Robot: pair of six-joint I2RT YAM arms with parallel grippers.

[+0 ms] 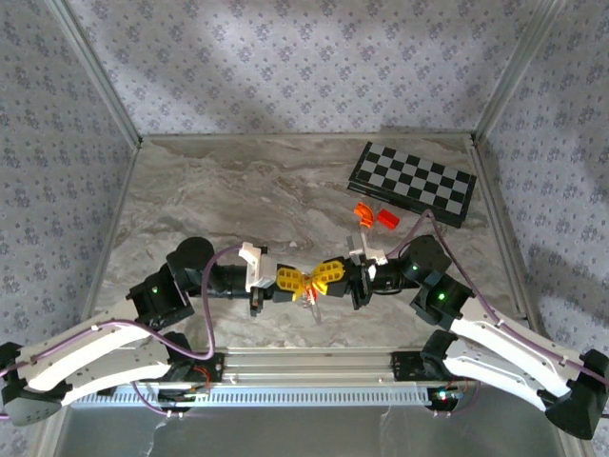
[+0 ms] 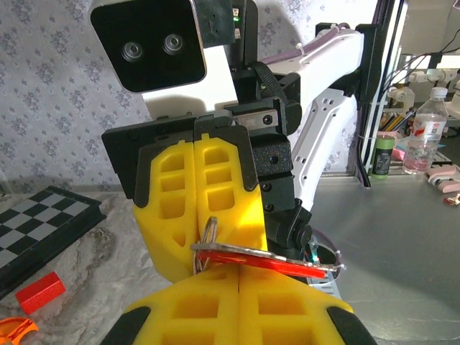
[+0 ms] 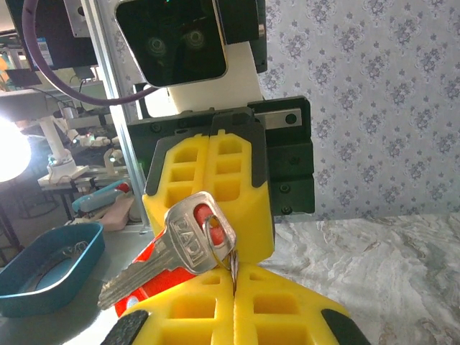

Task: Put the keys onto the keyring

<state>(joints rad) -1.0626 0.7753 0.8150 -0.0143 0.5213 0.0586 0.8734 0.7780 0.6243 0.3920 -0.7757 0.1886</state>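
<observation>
My two grippers meet tip to tip high over the near middle of the table, left gripper (image 1: pixel 303 281) facing right gripper (image 1: pixel 316 277). The keyring (image 3: pixel 208 228) is a small metal split ring. It runs through the hole of the silver key (image 3: pixel 183 241) and down into the seam of my right gripper (image 3: pixel 233 272), which is shut on it. A red tag (image 3: pixel 166 281) lies behind the key. In the left wrist view the key (image 2: pixel 251 251) and red tag (image 2: pixel 287 267) lie edge-on across my shut left gripper (image 2: pixel 238 272), with the ring (image 2: pixel 207 233) upright beside them. Whether the left fingers pinch anything is hidden.
A folded chessboard (image 1: pixel 411 183) lies at the back right of the marble table. Two orange-red blocks (image 1: pixel 374 214) sit just in front of it. Patterned walls close the back and both sides. A blue tray (image 3: pixel 43 266) stands beyond the near edge.
</observation>
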